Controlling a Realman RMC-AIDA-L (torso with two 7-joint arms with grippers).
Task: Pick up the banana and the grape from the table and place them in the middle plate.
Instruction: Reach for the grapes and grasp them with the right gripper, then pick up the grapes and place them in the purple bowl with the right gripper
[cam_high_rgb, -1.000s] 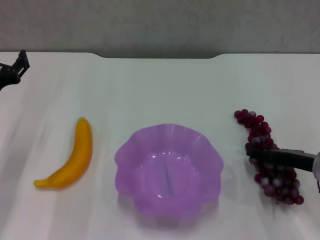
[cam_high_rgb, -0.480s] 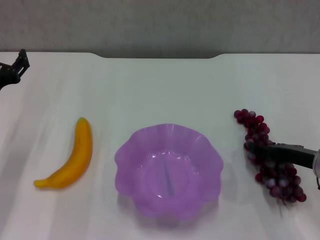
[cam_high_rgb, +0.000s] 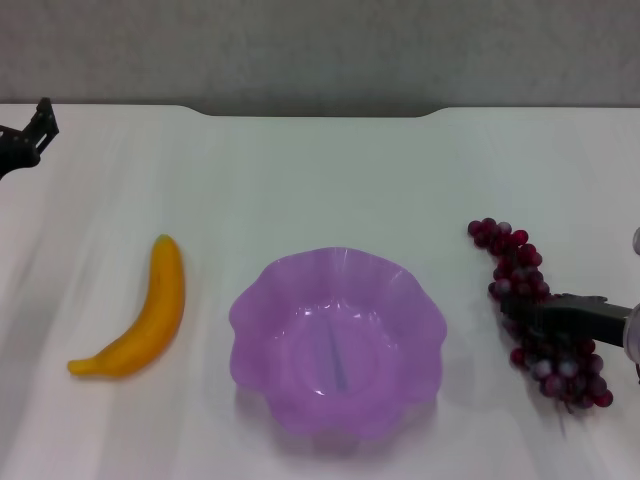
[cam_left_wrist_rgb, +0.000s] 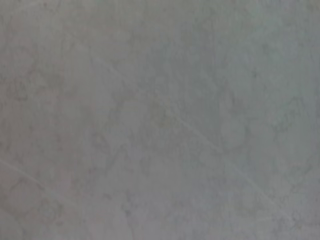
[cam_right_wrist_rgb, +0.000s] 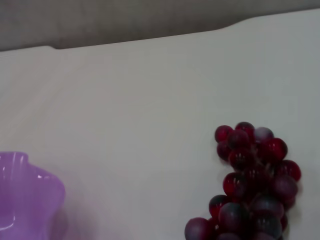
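The banana (cam_high_rgb: 145, 318) lies on the white table (cam_high_rgb: 330, 180), left of the purple scalloped middle plate (cam_high_rgb: 260, 290), which holds nothing. The grape bunch (cam_high_rgb: 510, 255) lies on the table to the plate's right. My right gripper (cam_high_rgb: 535, 312) reaches in from the right edge and sits across the middle of the bunch, its dark part covering some grapes. The right wrist view shows the far end of the grape bunch (cam_right_wrist_rgb: 252, 180) and a piece of the plate's rim (cam_right_wrist_rgb: 25, 195). My left gripper (cam_high_rgb: 25, 140) is parked at the far left, well away from the banana.
The table's dark far edge with its notch (cam_high_rgb: 320, 110) runs across the back. The left wrist view shows only a plain grey surface.
My right gripper has closed partway over the grape bunch, and the bunch's near end has shifted a little. The banana, the plate and the left arm have not moved.
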